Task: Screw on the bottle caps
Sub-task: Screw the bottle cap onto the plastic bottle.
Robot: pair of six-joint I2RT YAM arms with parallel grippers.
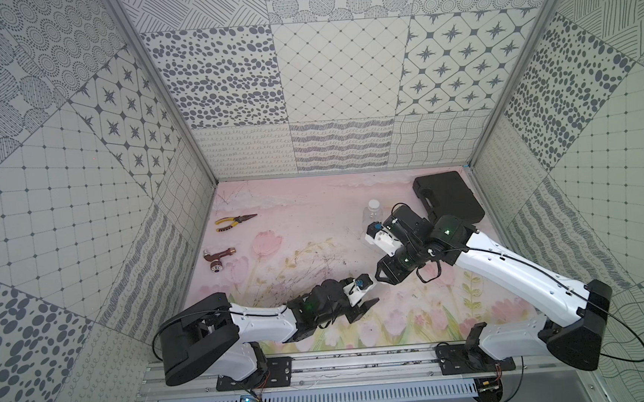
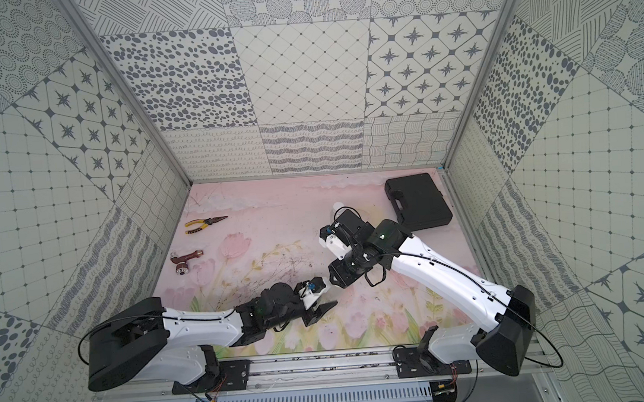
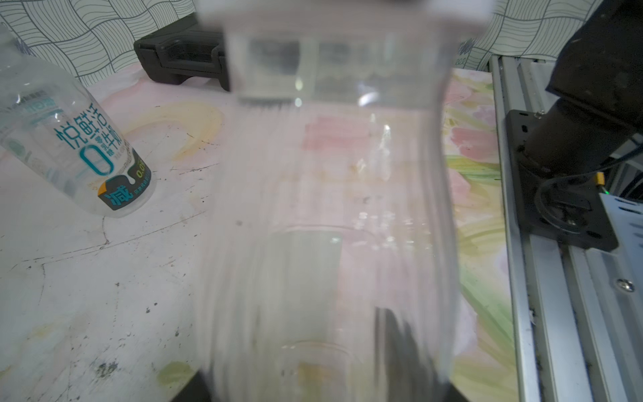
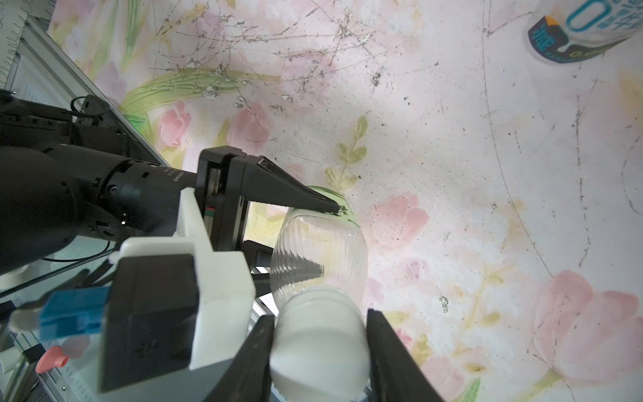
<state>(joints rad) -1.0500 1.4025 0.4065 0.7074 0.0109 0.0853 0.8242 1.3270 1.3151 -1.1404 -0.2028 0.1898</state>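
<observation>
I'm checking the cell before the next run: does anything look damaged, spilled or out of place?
Nothing spilled or toppled. The floral mat is scratched and flecked with dark scuffs around its middle, so it looks worn. Yellow-handled pliers and a brown metal fitting lie at its left side, unrelated to capping.

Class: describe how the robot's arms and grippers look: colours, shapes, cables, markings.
The left arm and right arm have white shells, black joints and bulky black shoulder housings. A thin black cable loops along each. Green lights glow at the joints. The left gripper and right gripper have black tapering fingers.
</observation>
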